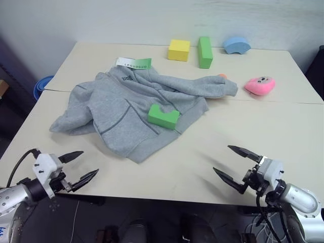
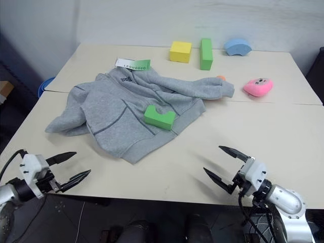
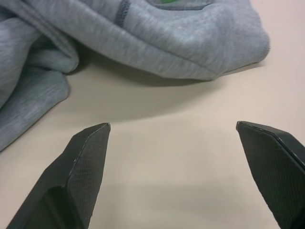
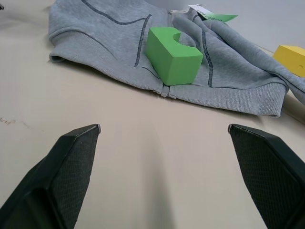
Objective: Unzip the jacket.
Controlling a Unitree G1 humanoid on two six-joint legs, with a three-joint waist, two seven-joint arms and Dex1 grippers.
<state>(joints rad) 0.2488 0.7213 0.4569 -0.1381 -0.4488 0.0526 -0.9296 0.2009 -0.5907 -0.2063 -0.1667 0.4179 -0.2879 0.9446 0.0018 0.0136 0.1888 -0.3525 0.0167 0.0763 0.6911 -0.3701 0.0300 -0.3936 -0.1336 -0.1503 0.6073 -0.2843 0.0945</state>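
Note:
The light grey hooded jacket (image 1: 126, 109) lies crumpled on the left half of the beige table (image 1: 243, 131), its white-and-green hang tag (image 1: 134, 63) at the far side. A green foam block (image 1: 163, 116) rests on the jacket near its hem; the zip's lower end (image 4: 165, 90) shows just below that block. My left gripper (image 1: 80, 167) hovers open at the table's near left edge, short of the jacket. Over the near right edge my right gripper (image 1: 237, 164) is also open, with nothing between its fingers.
At the table's far side stand a yellow block (image 1: 178, 50), a tall green block (image 1: 204, 51) and a blue arch block (image 1: 236, 45). A pink toy (image 1: 259, 85) lies at the right, and a small orange thing (image 1: 221, 76) peeks out by the sleeve.

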